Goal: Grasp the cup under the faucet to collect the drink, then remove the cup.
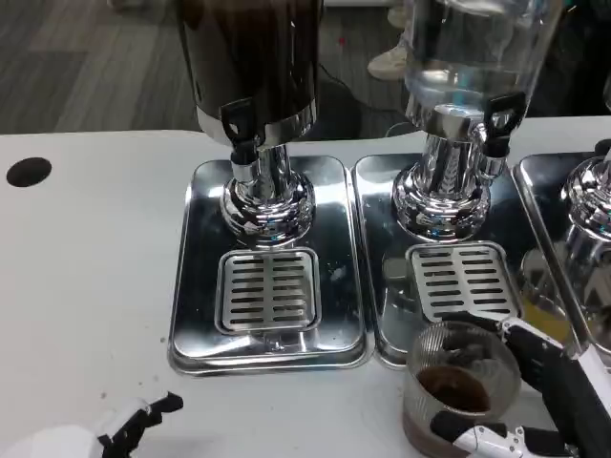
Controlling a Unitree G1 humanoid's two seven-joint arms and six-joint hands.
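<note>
Head view: the right hand (544, 401) has its fingers (492, 439) wrapped around the ribbed glass cup (461, 386), which sits low on the white desk (86, 286) just in front of the middle drip tray (449, 286) — off the grate, with a dark drink pooled in its bottom. The dark-filled dispenser (253, 67) stands on the left tray (267, 267), the clear dispenser (468, 57) on the middle one. The left hand (115, 434) rests at the bottom edge — fingers closed together, holding nothing.

Both hands (72, 441) (544, 401) cut off below.
</note>
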